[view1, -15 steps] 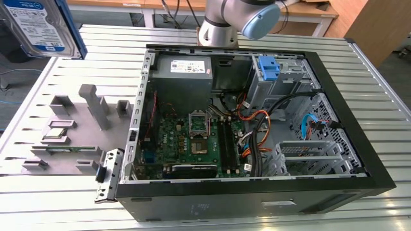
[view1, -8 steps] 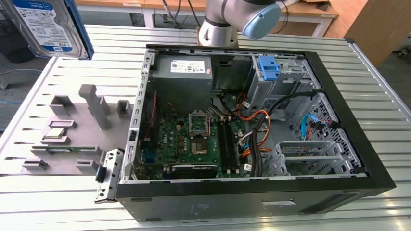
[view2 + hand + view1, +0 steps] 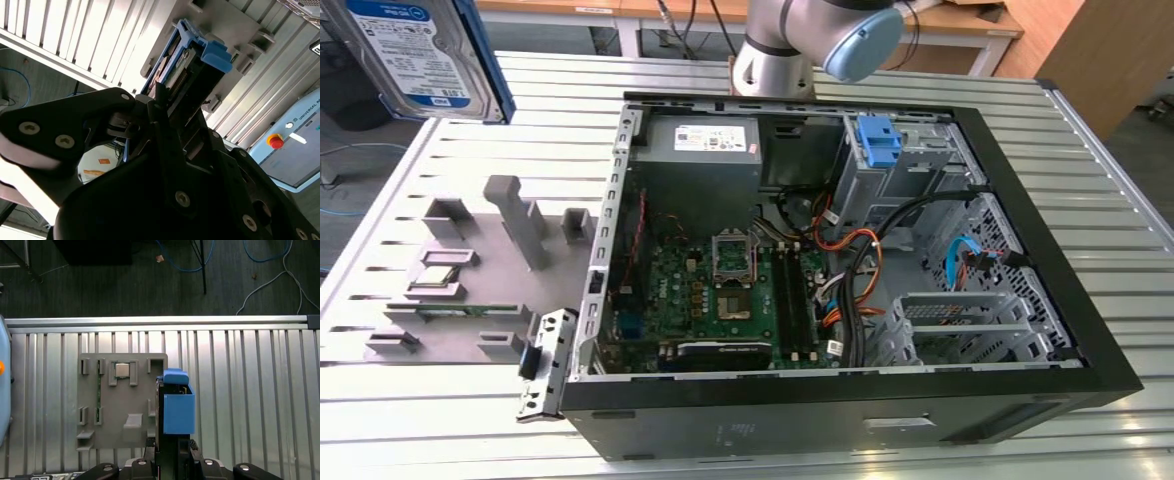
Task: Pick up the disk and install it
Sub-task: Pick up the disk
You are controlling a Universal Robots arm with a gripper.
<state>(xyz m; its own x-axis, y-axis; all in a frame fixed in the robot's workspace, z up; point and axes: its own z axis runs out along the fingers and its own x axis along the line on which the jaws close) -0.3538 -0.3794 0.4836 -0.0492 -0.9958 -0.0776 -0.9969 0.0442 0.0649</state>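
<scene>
Ribbed aluminium surface (image 3: 1107,200) noted; beyond its edge, a dark floor (image 3: 100,285) with loose blue cables (image 3: 260,255) is seen in the first wrist view. An open black computer case (image 3: 720,430) is laid on its side on the surface. Inside it a grey power supply (image 3: 700,175) with a small white label (image 3: 716,138), a green motherboard (image 3: 720,295) and a blue drive-bay bracket (image 3: 878,140) are seen. A grey fixture tray (image 3: 487,300) is set just beside the case, at the exterior view's left, and a small square processor chip (image 3: 122,371) is seated in one of its pockets. The disk (image 3: 447,75) is held up off the surface at the exterior view's upper left, apart from the case. Its white-and-blue sticker (image 3: 400,45), carrying print and a barcode, is turned toward that camera. In the first wrist view the disk is seen edge on, blue rail outward, over the tray's edge. The gripper (image 3: 162,117) is closed on the disk, with the black fingers (image 3: 115,102) set on either side of it. A red stop button (image 3: 275,141) on a yellow base is noted on a pale blue control panel, with dark lettering nearby.
</scene>
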